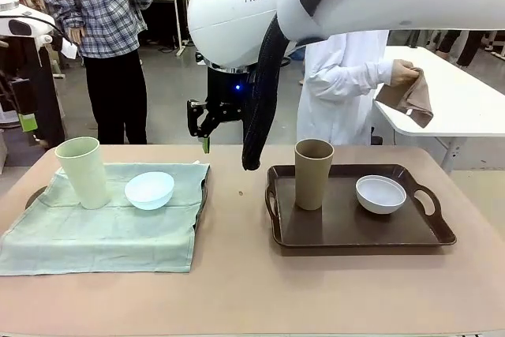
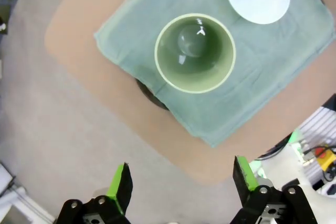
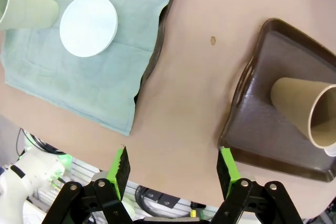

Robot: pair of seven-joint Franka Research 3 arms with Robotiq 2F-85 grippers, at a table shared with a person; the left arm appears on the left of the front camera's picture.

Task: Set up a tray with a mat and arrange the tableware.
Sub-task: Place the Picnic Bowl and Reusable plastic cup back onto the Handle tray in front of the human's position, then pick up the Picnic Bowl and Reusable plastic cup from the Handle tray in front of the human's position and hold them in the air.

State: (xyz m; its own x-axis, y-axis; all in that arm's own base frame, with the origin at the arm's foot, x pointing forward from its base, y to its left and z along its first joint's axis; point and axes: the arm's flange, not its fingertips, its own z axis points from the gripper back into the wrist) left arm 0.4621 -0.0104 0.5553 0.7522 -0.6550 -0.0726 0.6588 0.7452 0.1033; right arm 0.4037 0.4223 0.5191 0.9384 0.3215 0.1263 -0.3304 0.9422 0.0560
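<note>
A pale green mat (image 1: 102, 222) covers the left tray (image 1: 202, 195). On it stand a pale green tumbler (image 1: 83, 171) and a light blue bowl (image 1: 149, 190). The brown right tray (image 1: 347, 230) has no mat and holds a brown tumbler (image 1: 313, 173) and a white bowl (image 1: 380, 194). My left gripper (image 2: 182, 177) is open, high above the green tumbler (image 2: 195, 53) and looking down into it. My right gripper (image 1: 204, 140) (image 3: 173, 167) hangs open above the table between the two trays, holding nothing.
At the far side, a person in a white coat (image 1: 339, 84) holds a brown cloth (image 1: 409, 96) beside a white table (image 1: 458, 100). Bare tabletop (image 1: 237, 219) lies between the trays. Another person in a plaid shirt (image 1: 99, 5) stands far back left.
</note>
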